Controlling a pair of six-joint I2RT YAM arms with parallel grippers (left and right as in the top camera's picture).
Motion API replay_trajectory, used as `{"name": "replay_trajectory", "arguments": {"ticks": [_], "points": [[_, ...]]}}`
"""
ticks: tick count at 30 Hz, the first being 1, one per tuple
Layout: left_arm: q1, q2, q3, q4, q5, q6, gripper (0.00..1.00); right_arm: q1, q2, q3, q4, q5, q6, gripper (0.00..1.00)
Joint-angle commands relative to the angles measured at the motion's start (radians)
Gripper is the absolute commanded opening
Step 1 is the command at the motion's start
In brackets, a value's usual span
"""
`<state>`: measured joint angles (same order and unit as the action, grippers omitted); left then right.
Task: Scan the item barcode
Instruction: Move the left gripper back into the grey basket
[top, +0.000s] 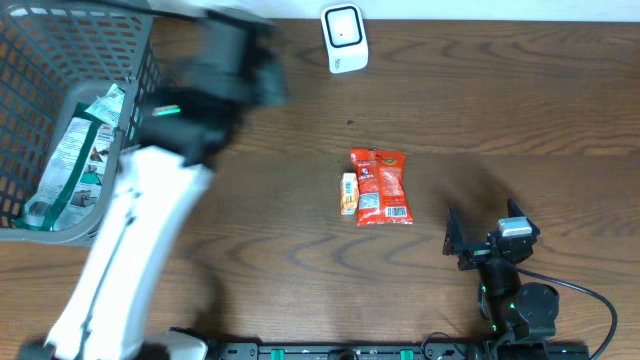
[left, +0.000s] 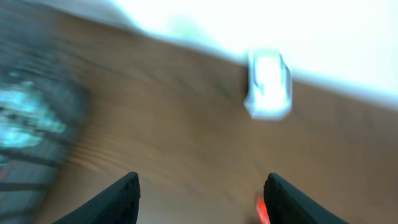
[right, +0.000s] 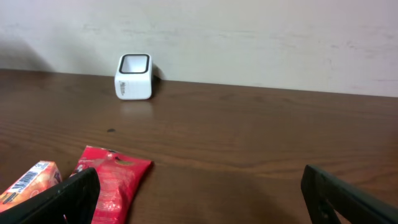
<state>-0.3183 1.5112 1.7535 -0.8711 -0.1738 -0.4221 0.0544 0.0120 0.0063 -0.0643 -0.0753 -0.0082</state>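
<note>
One white scanner (top: 344, 38), one red packet (top: 383, 186), one orange box (top: 348, 194), one basket (top: 60, 45).

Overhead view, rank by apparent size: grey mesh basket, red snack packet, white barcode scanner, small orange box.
1. grey mesh basket, largest by far, though partly cut off by the frame
2. red snack packet
3. white barcode scanner, only slightly smaller than the packet
4. small orange box
</note>
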Motion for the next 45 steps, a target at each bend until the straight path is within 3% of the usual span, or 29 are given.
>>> {"name": "replay_trajectory", "arguments": {"ticks": [1,7,15,25,30,35,45], "points": [[0.206,-0.073,0.011,-0.023,-0.071,-0.059,0.64,-0.011,-0.005,-0.001,-0.004,-0.005,-0.005,0.99],[0.511,-0.072,-0.004,-0.135,-0.071,-0.146,0.65,-0.011,-0.005,-0.001,-0.004,-0.005,-0.005,0.99],[0.694,0.047,-0.069,-0.187,-0.071,-0.137,0.65,-0.011,-0.005,-0.001,-0.003,-0.005,-0.005,0.99],[0.723,0.27,-0.069,-0.185,-0.071,0.155,0.65,-0.011,-0.005,-0.001,-0.003,-0.005,-0.005,0.99],[0.726,0.37,-0.068,-0.159,-0.071,0.238,0.72,-0.011,-0.005,-0.001,-0.003,-0.005,-0.005,0.99],[0.732,0.462,-0.069,-0.141,-0.071,0.261,0.8,-0.011,-0.005,-0.001,-0.003,-0.005,-0.005,0.99],[0.732,0.646,-0.069,-0.108,-0.051,0.323,0.83,-0.011,-0.005,-0.001,-0.003,-0.005,-0.005,0.99]]}}
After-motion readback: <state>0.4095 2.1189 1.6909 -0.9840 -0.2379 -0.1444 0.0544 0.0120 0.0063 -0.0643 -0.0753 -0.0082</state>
